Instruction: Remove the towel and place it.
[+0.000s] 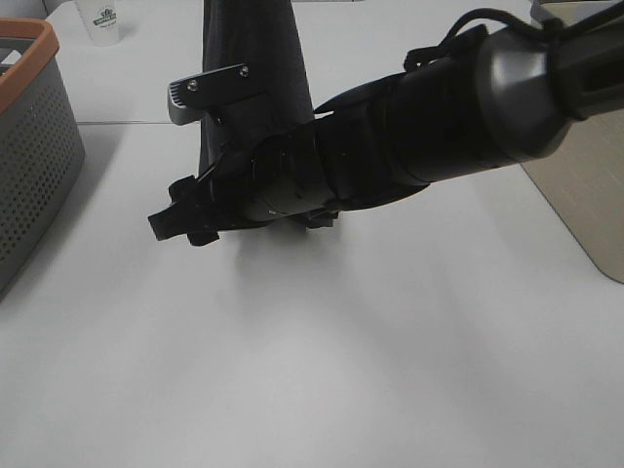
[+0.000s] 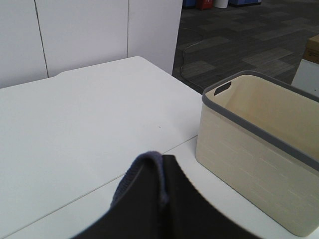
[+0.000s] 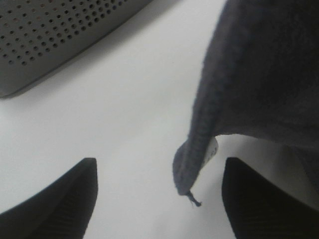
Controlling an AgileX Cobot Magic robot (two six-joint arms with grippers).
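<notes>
High view: the towel (image 1: 255, 44) hangs at the far middle, and the right gripper (image 1: 180, 222) reaches under it. The inside of the grey basket (image 1: 39, 146) on the left is barely seen.

Left wrist view: the towel fills the near edge. The beige basket (image 2: 239, 164) looks bare inside. The left gripper is hidden, so I cannot tell its state.

Right wrist view: the fingers are spread wide around the dangling tagged corner (image 3: 192, 169). A pinch on that tip alone could slip.
</notes>
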